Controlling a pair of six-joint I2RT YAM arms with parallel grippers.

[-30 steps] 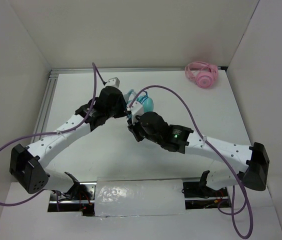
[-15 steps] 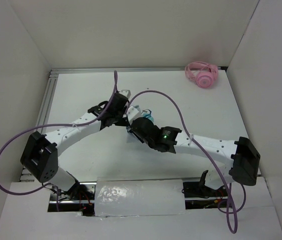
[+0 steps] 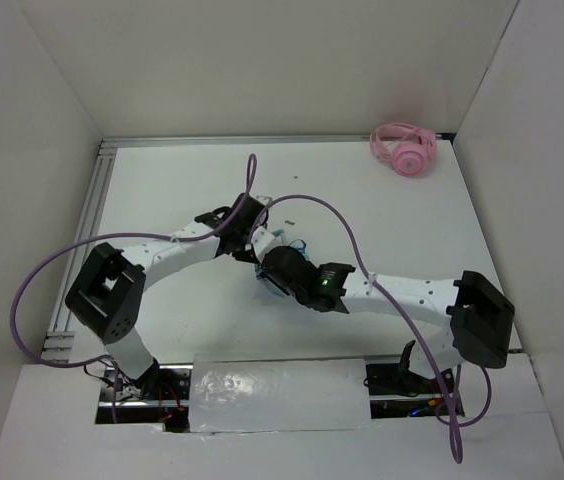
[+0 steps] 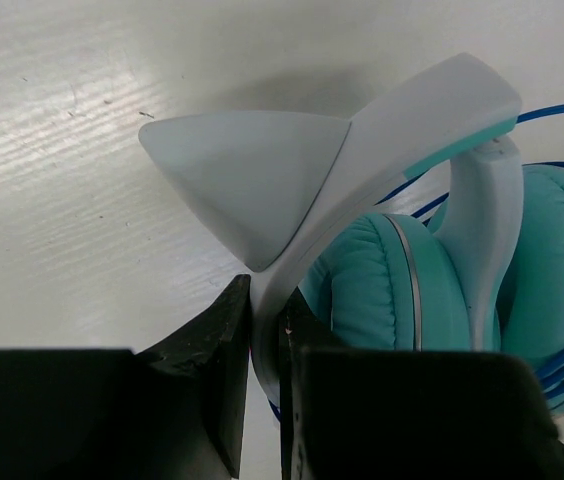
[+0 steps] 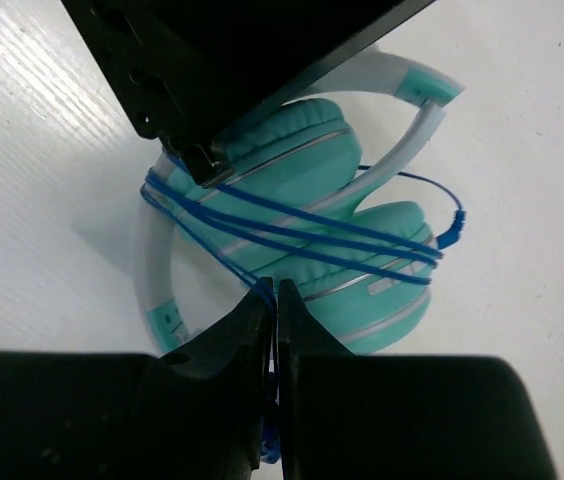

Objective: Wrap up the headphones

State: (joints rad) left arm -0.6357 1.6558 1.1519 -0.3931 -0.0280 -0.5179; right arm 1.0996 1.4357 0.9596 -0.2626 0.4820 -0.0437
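headphones (image 5: 362,235): we see the teal pair held above the white worktop (image 3: 392,225) near its middle, between both wrists.
cable (image 5: 292,230): thin and blue, with several turns crossing the ear cups (image 5: 297,140); its plug (image 5: 448,238) lies beside them.
left gripper (image 4: 265,330): jaws clamped on the white-grey band (image 4: 432,110).
right gripper (image 5: 270,300): jaws almost together, pinching the cable at the cups' edge.
pink headphones (image 3: 403,150): far right corner, well apart.
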